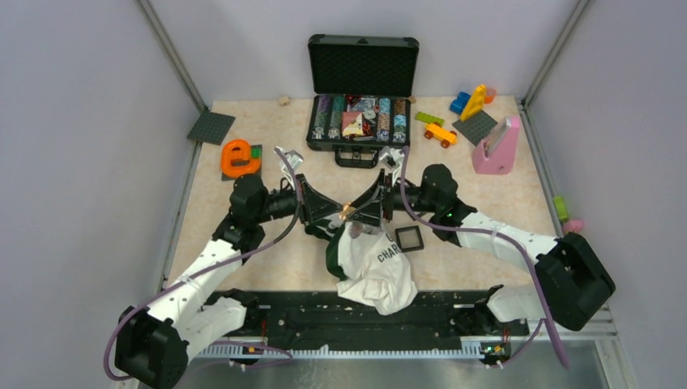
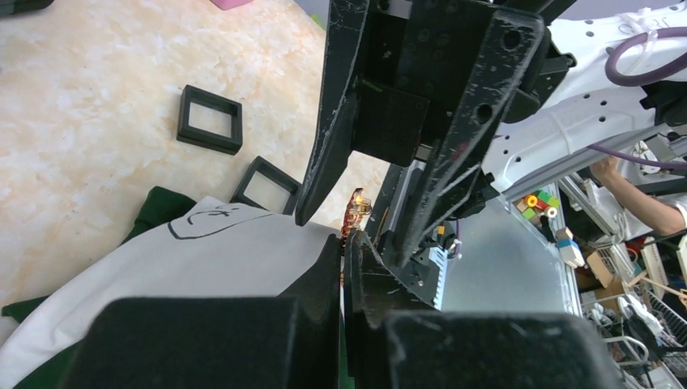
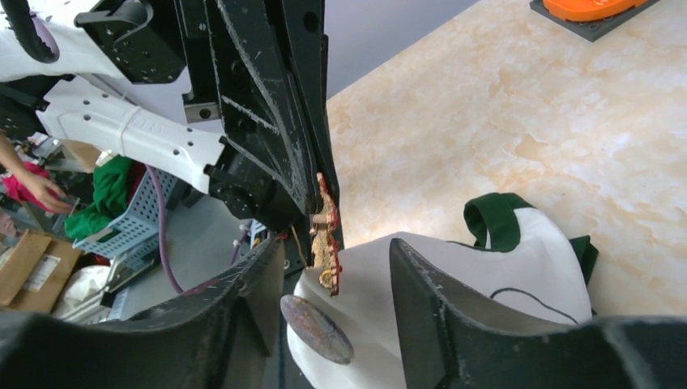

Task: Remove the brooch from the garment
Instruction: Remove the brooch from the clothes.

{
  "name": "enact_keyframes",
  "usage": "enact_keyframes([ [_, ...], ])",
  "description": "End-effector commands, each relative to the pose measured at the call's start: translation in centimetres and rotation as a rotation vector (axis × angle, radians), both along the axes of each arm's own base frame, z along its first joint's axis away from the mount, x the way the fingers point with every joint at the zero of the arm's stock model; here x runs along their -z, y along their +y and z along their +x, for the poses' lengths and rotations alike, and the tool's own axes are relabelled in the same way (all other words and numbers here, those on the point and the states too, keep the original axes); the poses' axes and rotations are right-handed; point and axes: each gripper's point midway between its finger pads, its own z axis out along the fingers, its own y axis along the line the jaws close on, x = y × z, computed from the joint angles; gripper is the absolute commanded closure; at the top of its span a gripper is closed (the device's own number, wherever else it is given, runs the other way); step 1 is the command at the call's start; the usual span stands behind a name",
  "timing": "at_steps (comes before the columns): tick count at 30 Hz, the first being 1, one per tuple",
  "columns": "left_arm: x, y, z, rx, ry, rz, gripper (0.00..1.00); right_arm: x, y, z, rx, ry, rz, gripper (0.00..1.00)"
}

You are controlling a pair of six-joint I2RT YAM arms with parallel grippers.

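Note:
The brooch (image 3: 326, 231), a small orange-red and gold leaf-like pin, hangs upright high above the table, over the white garment (image 3: 486, 267) with green trim. My left gripper (image 2: 347, 253) is shut on the brooch (image 2: 354, 212), which sticks out past its fingertips. My right gripper (image 3: 336, 247) faces it with its jaws open to either side of the brooch, not touching it. I cannot tell whether the brooch's lower end still touches the cloth. From above, both grippers meet at the brooch (image 1: 347, 212) over the crumpled garment (image 1: 377, 271).
A dull purple oval piece (image 3: 316, 328) lies on the garment below the brooch. A small black frame (image 1: 409, 237) sits beside the garment. A black case (image 1: 362, 121), an orange letter e (image 1: 237, 156), toy bricks with an orange car (image 1: 441, 134) and a pink holder (image 1: 496, 146) stand further back.

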Motion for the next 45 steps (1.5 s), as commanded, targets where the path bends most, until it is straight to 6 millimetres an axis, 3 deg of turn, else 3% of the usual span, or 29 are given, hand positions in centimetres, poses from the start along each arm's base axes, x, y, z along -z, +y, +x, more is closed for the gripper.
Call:
enact_keyframes([
  [1, -2.4, 0.3, 0.7, -0.045, -0.099, -0.011, 1.0, -0.8, -0.6, -0.6, 0.012, -0.072, 0.013, 0.44],
  [14, -2.8, 0.7, 0.9, -0.085, -0.113, 0.005, 1.0, 2.9, -1.3, -0.4, 0.042, -0.113, -0.052, 0.36],
  [16, -2.8, 0.7, 0.8, -0.084, -0.113, 0.006, 1.0, 3.2, -1.1, -0.6, 0.026, -0.119, -0.051, 0.31],
  [21, -2.6, 0.9, 1.0, -0.101, -0.114, 0.017, 1.0, 3.0, -0.6, -2.3, -0.057, -0.164, -0.012, 0.03],
  [26, -2.6, 1.1, 1.2, -0.117, -0.116, 0.024, 1.0, 5.5, -0.3, -2.5, -0.059, -0.187, -0.111, 0.02],
  [34, -2.5, 1.3, 1.5, -0.136, -0.119, 0.038, 1.0, 7.7, -0.7, -2.4, -0.044, -0.178, -0.153, 0.25],
  [36, -2.1, 1.3, 1.6, -0.141, -0.117, 0.048, 1.0, 7.5, -0.6, -2.5, -0.053, -0.181, -0.146, 0.38],
  [41, -0.3, 1.6, 2.0, -0.157, -0.087, 0.101, 1.0, 6.2, -0.7, -2.4, -0.045, -0.198, -0.133, 0.84],
  [43, 0.4, 1.5, 2.0, -0.155, -0.073, 0.111, 1.0, 5.6, -0.7, -2.1, -0.022, -0.203, -0.133, 0.98],
  [45, 0.9, 1.5, 2.0, -0.153, -0.067, 0.118, 1.0, 5.0, -0.9, -1.6, 0.004, -0.205, -0.132, 1.0],
])
